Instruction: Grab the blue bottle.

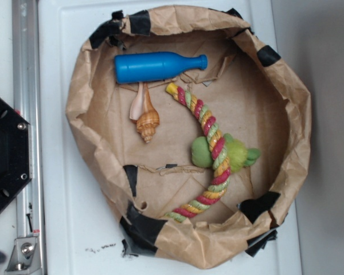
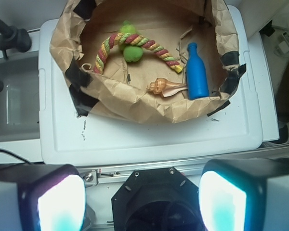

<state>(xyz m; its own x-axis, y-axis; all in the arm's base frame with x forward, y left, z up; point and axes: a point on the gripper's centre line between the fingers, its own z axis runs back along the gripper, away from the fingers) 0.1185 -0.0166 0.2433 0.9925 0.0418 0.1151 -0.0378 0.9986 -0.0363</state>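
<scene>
In the paper basket (image 1: 286,172), the blue bottle (image 1: 157,66) is seen lying upper left, a seashell (image 1: 145,117) just below, a rope toy (image 1: 209,146) nearby. The gripper (image 2: 142,199), spread wide at the wrist view's bottom edge, is well apart from the bottle.

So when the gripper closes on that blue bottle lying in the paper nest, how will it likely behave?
The blue bottle looks rigid and smooth, so it may slip between the fingers. Lying on its side with a round body, it could roll if nudged, though the seashell beside it might check that. It probably is light, being a toy-like moulding.
</scene>
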